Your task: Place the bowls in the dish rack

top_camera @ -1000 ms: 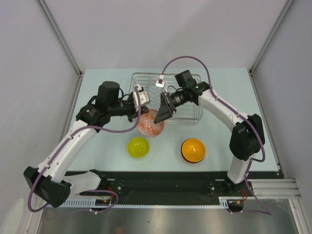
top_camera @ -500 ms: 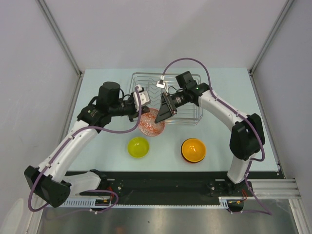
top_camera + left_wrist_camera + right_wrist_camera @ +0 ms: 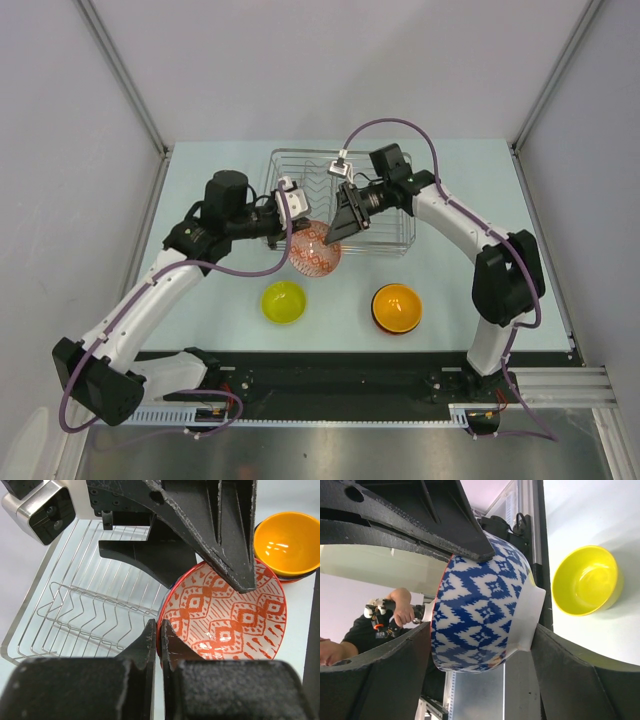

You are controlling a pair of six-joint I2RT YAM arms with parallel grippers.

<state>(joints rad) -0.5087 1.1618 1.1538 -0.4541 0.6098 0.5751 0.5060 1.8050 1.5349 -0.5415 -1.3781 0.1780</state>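
At the 7 o'clock corner of the silver wire dish rack [image 3: 392, 232], a round bowl with red zigzag inside and blue pattern outside [image 3: 318, 258] was held tilted. Left gripper [image 3: 160, 630] was clenched on its rim. Right gripper [image 3: 335, 232] straddled it, jaws wide; grasp not discernible. Round lime-yellow bowl [image 3: 283, 301] sat on the worktop [image 3: 450, 280] at its 6 o'clock.

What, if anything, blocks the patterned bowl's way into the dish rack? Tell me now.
The right tool does. Its fingers straddle the patterned bowl on the side facing the dish rack, above the rack's near edge. Whether it grips the bowl cannot be told. The left tool pinches the bowl's rim from the other side.
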